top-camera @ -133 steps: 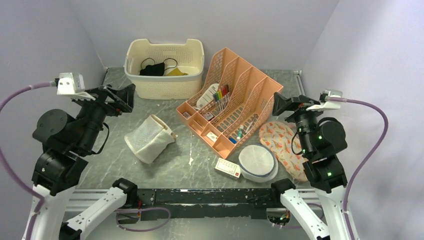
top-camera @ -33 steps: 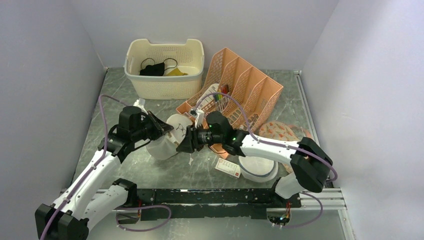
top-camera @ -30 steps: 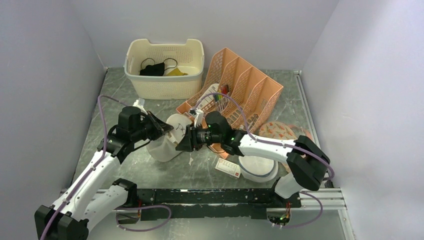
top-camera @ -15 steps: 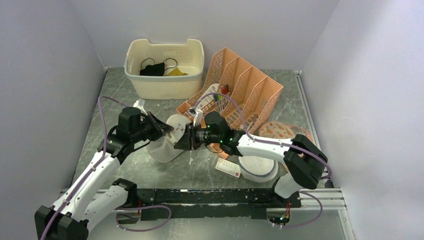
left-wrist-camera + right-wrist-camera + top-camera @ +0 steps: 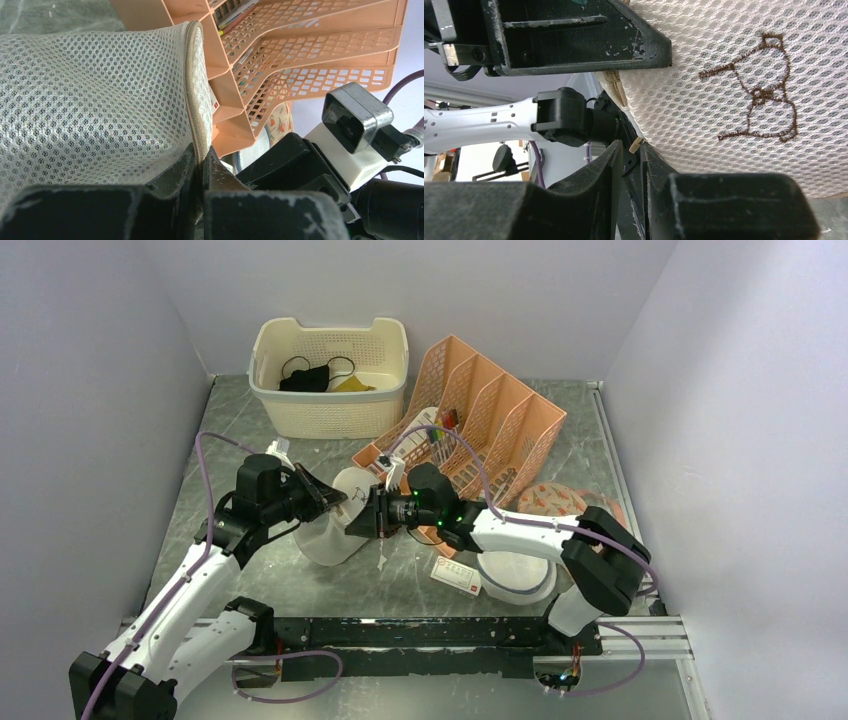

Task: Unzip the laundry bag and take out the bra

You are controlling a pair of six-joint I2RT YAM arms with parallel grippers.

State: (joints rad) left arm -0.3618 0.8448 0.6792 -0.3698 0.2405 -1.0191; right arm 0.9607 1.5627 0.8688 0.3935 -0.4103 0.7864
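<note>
Bag (image 5: 325, 540): left gripper (image 5: 199, 160) pinches rim (image 5: 195, 90), 9 o'clock; right gripper (image 5: 634, 148), 3 o'clock, grip on pull (image 5: 635, 144) unclear; shallow bite may slip

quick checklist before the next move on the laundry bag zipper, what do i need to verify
1. left end effector clamped on the laundry bag at its zipper rim: ok.
2. right end effector gripping the small tan tab, likely the zipper pull: cannot tell; the tab sits right at its fingertips, but no grip shows.
3. zipper opened: not ok; the stretch in the left wrist view is closed.
4. bra located: cannot tell; nothing dark shows through the mesh.
5. room to pull without hitting the orange file organizer: cannot tell; it stands close behind the bag.
</note>
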